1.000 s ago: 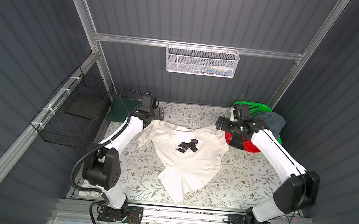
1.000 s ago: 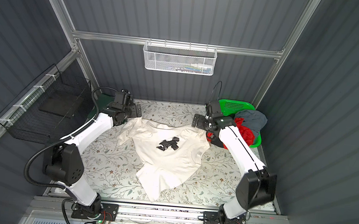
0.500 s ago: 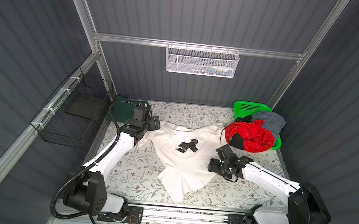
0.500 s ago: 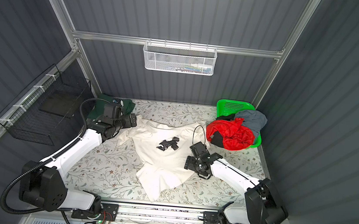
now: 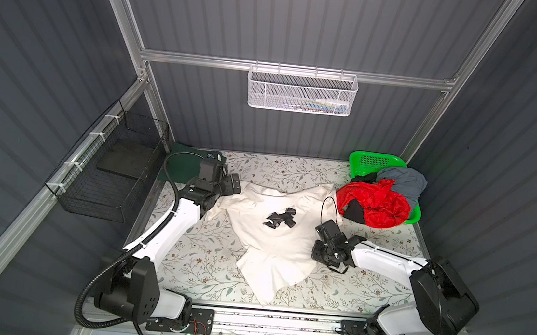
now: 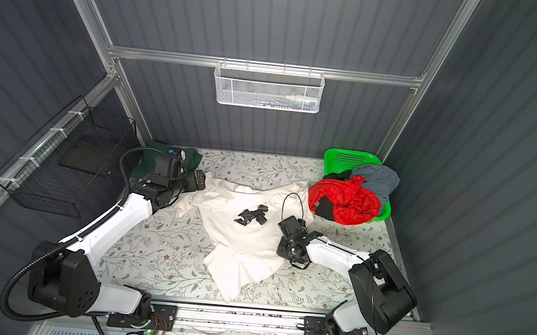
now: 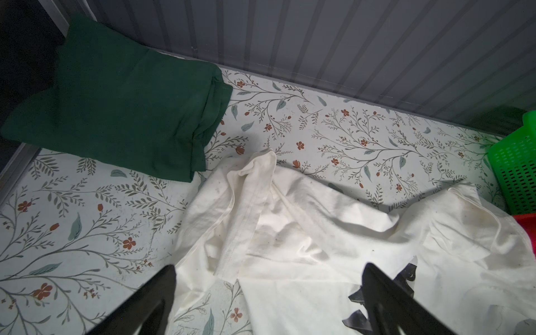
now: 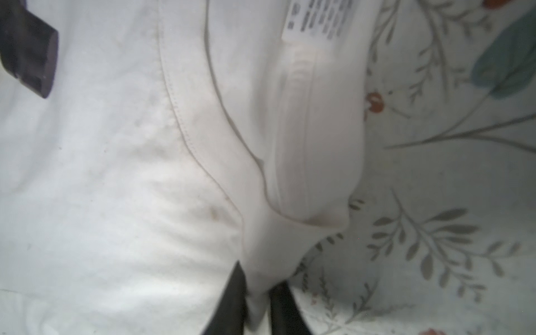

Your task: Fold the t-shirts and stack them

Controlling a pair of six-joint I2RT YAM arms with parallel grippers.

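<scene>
In both top views the right gripper (image 5: 319,250) hides its fingertips under its own wrist body. The grip shows only in the blurred right wrist view. There the two dark fingers (image 8: 232,301) are pressed together on a raised fold at the edge of the off-white t-shirt (image 5: 272,243), pinching it just above the floral table cover (image 8: 435,203). The label (image 8: 316,17) on the shirt is too smeared to read.

The left wrist view cuts the left gripper (image 7: 269,269) off at the frame's edge. Its fingers stand spread wide with nothing between them, over the shirt's crumpled sleeve.

The shirt lies in the middle of the table, black print (image 5: 280,220) up, its near hem bunched. The dark green t-shirt (image 7: 124,95) lies folded in the far left corner, partly covered by the left arm in the top views. In the green basket (image 5: 376,161) at the far right, the red t-shirt (image 5: 375,203) and grey-blue t-shirt (image 5: 404,184) bury most of the black t-shirt (image 5: 356,211).

A second ago the right gripper was spread at the shirt's far shoulder beside the basket, and its arm hid part of the red heap. Now it is clamped at the shirt's near right edge. The left gripper has drawn back slightly from the far left shoulder. The shirt itself lies much as before.
</scene>
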